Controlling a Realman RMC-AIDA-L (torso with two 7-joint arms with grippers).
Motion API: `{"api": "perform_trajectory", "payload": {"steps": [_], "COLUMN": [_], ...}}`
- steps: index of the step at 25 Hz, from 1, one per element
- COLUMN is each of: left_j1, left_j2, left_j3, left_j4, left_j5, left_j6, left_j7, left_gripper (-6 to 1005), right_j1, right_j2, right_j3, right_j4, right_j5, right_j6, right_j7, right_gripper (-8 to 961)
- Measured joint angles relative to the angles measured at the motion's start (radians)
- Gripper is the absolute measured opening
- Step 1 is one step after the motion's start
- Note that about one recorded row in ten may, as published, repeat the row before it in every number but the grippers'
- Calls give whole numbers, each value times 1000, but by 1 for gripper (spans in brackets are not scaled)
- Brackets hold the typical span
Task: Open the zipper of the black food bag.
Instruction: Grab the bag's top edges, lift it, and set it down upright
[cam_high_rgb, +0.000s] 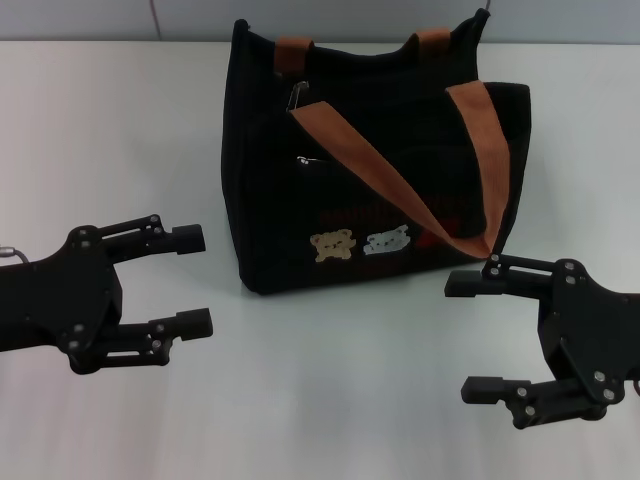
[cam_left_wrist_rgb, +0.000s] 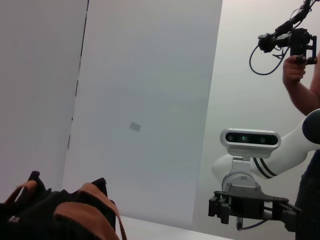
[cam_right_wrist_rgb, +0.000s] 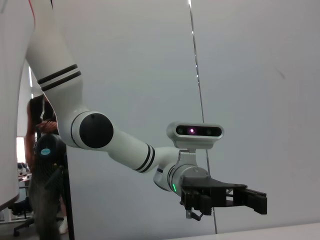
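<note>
The black food bag (cam_high_rgb: 370, 180) stands upright toward the far middle of the white table (cam_high_rgb: 120, 120), its top edge close to the table's back border and its bear patches facing the robot. One rust-brown handle (cam_high_rgb: 400, 170) flops down across the front face, the other pokes up at the top rim. Along that top mouth the zipper (cam_high_rgb: 300, 95) shows only as a small silver glint near the bag's left corner; whether it is shut I can't make out. The left gripper (cam_high_rgb: 195, 280) sits low on the left, fingers spread wide and pointing toward the bag, with a strip of bare tabletop between its fingertips and the bag's side. The right gripper (cam_high_rgb: 475, 335) waits in the near right, fingers parted as well, its upper finger just beside the bag's lower right corner. Bare table lies in front of the bag, between both arms.
</note>
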Motion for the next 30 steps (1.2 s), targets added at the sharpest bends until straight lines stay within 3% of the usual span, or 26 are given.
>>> {"api": "perform_trajectory", "payload": {"steps": [1,20,25,30], "left_j1": [-1,-15,-11,8], "left_j2": [0,-18,-44,-92], "left_j3": [0,2,-8,-42], "left_j4": [0,1,-3,-34], "left_j5": [0,0,-1,-11], "left_j6": [0,-27,-84,-222], "left_j7": [-1,-3,3,52], "left_gripper": [800,797,796,796], "right_j1": [0,-6,-25,-55], "right_j2": [0,9,12,15], "right_j3": [0,0,32,113], "right_j4": [0,-2,1,15], "right_j5": [0,3,26,28], "right_j6": [0,12,24,87], "right_j7": [0,-9,-31,-72], "right_gripper": [825,826,826,826]}}
